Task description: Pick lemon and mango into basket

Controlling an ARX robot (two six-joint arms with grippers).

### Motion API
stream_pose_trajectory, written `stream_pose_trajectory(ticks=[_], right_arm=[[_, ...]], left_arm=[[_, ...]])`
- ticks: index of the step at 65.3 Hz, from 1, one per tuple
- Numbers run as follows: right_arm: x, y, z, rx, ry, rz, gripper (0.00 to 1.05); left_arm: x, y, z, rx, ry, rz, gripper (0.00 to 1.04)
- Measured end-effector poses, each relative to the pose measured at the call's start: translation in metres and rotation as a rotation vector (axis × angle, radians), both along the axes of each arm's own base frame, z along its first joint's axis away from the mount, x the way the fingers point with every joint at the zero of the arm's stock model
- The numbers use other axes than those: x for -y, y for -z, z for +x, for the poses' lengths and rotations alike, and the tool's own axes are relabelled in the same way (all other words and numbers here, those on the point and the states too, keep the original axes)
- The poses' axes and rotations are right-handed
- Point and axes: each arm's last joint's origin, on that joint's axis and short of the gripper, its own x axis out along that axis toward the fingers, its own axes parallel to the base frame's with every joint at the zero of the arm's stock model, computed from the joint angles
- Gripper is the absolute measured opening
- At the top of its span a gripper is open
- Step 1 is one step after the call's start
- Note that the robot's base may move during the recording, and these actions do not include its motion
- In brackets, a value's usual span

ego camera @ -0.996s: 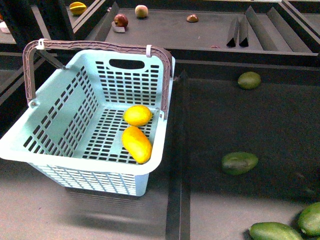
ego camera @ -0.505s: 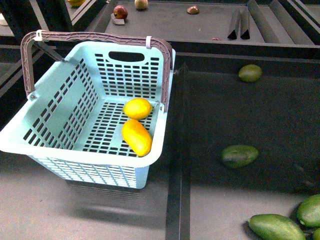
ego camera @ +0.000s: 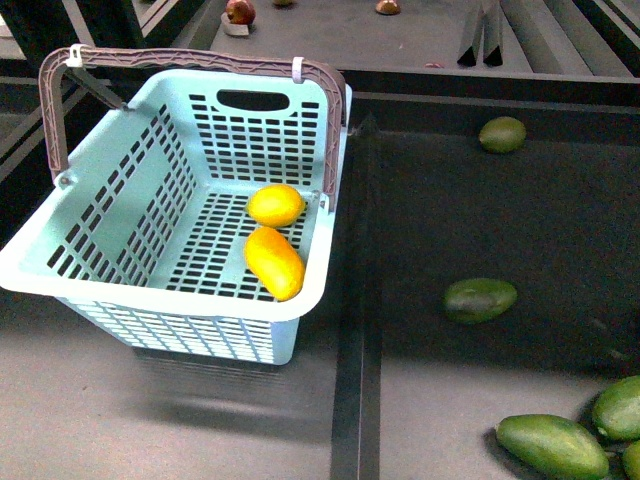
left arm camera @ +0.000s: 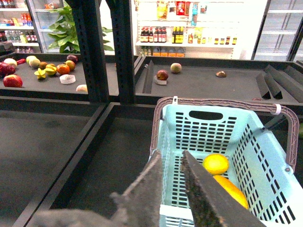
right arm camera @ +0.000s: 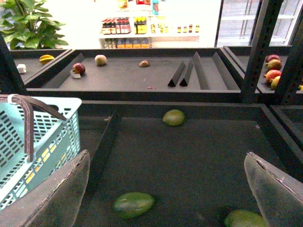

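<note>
Dark matte shelf trays (ego camera: 480, 220) carry the slotted aqua plastic basket (ego camera: 130, 215); the smooth lemon (ego camera: 276, 205) and oval mango (ego camera: 274, 262) lie touching near its right wall. Only in the wrist views are the left gripper (left arm camera: 176, 176), nearly closed and empty, and the right gripper (right arm camera: 165, 189), spread wide, shown.

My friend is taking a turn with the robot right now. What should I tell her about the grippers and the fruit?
Left gripper: nearly shut, empty, above the basket's near rim.
Right gripper: open, empty, over the tray of green fruit.
Lemon and mango: both lie on the floor of the basket, side by side near its right wall.
Done: both fruits are in.
Left: nothing to pick; just park the arms.
</note>
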Motion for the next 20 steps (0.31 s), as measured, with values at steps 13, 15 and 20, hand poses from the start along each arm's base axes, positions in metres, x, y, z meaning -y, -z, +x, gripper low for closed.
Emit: stream_pose_trajectory(ticks=[13,15,20], right_arm=[[0.0,0.0,0.0,0.0,0.0,0.0,0.96],[0.0,0.0,0.0,0.0,0.0,0.0,0.96],[0.0,0.0,0.0,0.0,0.0,0.0,0.96]], left_arm=[[0.0,0.0,0.0,0.0,0.0,0.0,0.65],[0.0,0.0,0.0,0.0,0.0,0.0,0.71],[0.0,0.0,0.0,0.0,0.0,0.0,0.87]])
